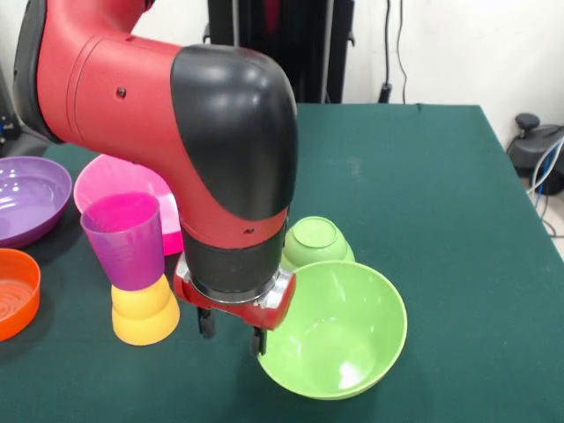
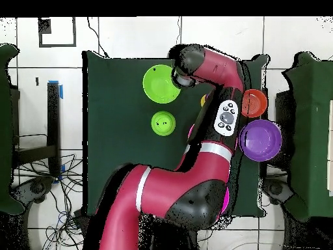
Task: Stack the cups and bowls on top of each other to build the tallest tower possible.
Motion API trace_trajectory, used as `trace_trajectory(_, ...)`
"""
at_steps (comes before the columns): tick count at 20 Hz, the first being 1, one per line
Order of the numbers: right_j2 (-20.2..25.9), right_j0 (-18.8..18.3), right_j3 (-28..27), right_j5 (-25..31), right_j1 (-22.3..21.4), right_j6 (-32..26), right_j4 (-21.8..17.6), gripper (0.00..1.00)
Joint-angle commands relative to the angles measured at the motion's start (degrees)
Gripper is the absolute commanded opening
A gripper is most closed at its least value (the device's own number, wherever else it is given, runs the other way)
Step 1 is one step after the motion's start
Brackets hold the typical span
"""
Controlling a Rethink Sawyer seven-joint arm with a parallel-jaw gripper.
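Low close front view, high overhead; shared green table [image 1: 441, 176].

I count two cups: a purple cup [image 1: 129, 240] sitting on a yellow cup [image 1: 144, 314]. I count five bowls: a large green bowl [image 1: 333, 330], small green bowl [image 1: 315, 242], pink bowl [image 1: 115, 184], purple bowl [image 1: 28, 196], orange bowl [image 1: 16, 291].

One cup [image 1: 126, 240] stands stacked on another cup [image 1: 145, 312].

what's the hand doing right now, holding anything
Hand: at the near rim of the lime bowl, one finger by it; open, holding nothing.
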Motion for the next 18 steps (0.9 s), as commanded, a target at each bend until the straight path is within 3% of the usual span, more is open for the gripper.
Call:
trace_trajectory(1, 8.4, 0.4, 0.5, 0.7, 4.3, -4.9, -2.6, 1.00)
trace_trajectory(12, 7.7, 1.7, 3.0, 7.9, -0.8, -3.9, -1.6, 1.00)
trace_trajectory(18, 8.3, 1.8, 2.6, 9.6, -1.6, -3.4, -1.1, 1.00)
